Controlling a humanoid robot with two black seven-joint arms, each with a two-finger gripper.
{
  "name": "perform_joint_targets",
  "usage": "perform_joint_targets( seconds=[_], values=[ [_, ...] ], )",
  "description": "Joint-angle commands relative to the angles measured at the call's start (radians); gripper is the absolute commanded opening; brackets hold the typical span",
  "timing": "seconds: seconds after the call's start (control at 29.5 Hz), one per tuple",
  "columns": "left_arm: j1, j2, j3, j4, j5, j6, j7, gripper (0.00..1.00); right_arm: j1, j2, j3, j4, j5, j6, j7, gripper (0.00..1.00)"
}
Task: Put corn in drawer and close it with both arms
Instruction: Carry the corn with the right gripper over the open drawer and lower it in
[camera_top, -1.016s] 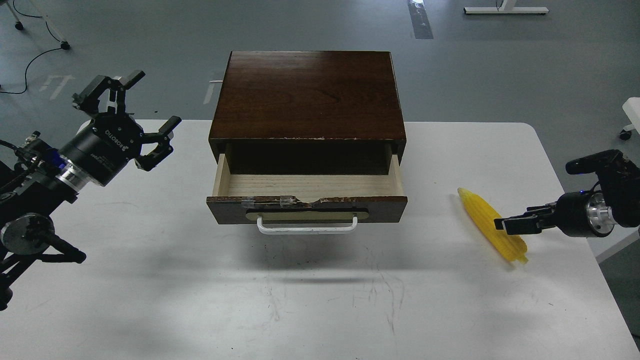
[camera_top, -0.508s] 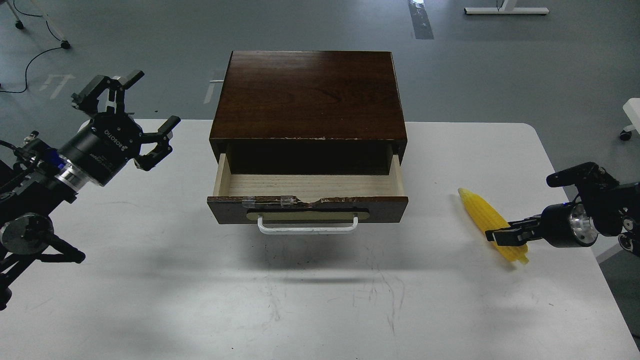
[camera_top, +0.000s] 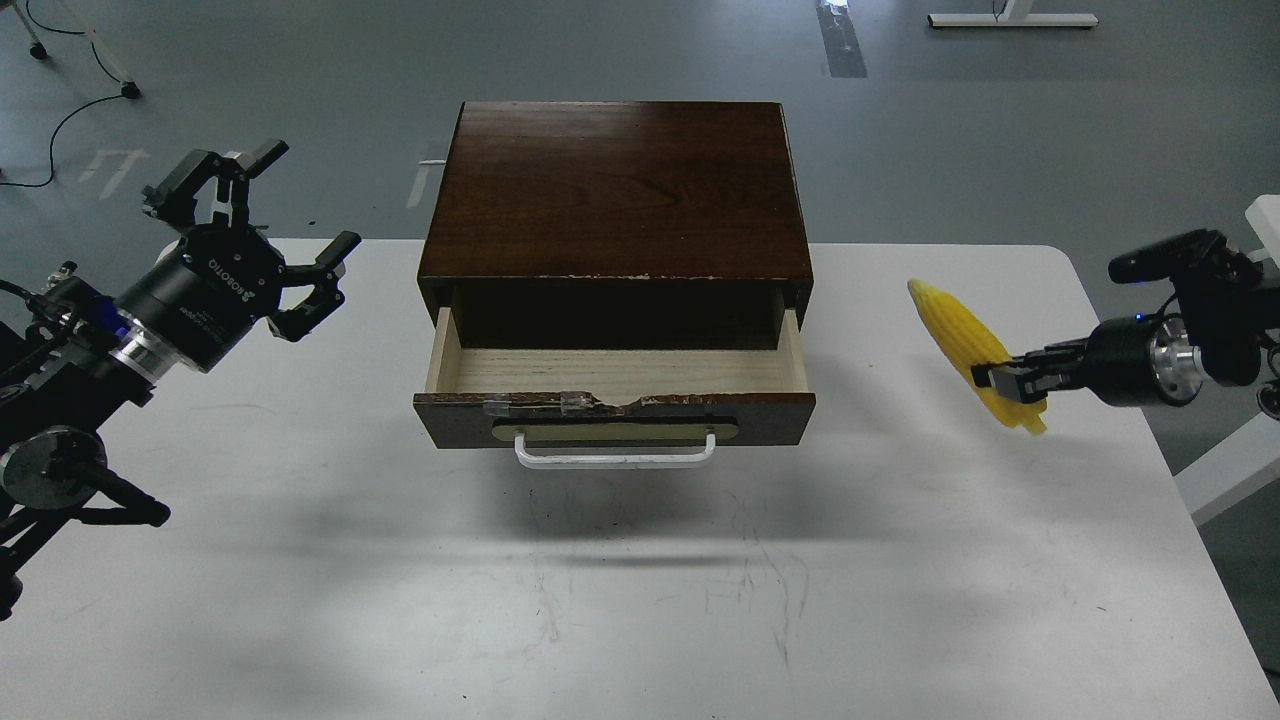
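**Carrying the corn to the open drawer**

My right gripper (camera_top: 1000, 380) is closed on the corn (camera_top: 968, 345), near its thick lower end, and the cob hangs in the air above the right side of the white table (camera_top: 640, 600), with its pointed tip up and to the far left. The drawer (camera_top: 615, 385) is pulled open in the middle of the table, and its pale wood inside is empty. My left gripper (camera_top: 255, 235) waits at the far left, fingers spread wide, holding nothing.

To do this step well, I think I must bring the cob left, high enough to pass over the drawer's right wall. I should turn it so its length lies along the drawer's width, then lower it inside before I release. The grip is far from the middle, so the cob may swing; a slow movement seems safer.
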Motion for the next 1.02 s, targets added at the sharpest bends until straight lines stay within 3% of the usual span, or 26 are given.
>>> perform_joint_targets(
  seconds=[0.0,0.17,0.47,0.58,0.74,0.98],
  values=[
    [-0.001,0.000,0.000,0.000,0.000,0.000,0.000,1.00,0.192,0.076,-0.062,0.066,0.045,0.055,0.000,0.00],
    [-0.001,0.001,0.000,0.000,0.000,0.000,0.000,1.00,0.357,0.208,-0.160,0.115,0.085,0.058,0.000,0.00],
    [-0.001,0.033,0.000,0.000,-0.001,0.000,0.000,1.00,0.430,0.431,-0.243,0.151,0.063,0.055,0.000,0.00],
    [0.000,0.037,0.000,-0.001,-0.001,0.000,0.000,1.00,0.430,0.469,-0.269,0.174,-0.001,0.039,0.000,0.00],
    [0.000,0.044,0.000,-0.009,-0.001,0.000,-0.001,1.00,0.434,0.524,-0.341,0.176,-0.168,-0.081,0.000,0.00],
    [0.000,0.046,-0.002,-0.009,-0.001,0.000,-0.001,1.00,0.434,0.541,-0.395,0.171,-0.182,-0.116,0.000,0.00]
  ],
)
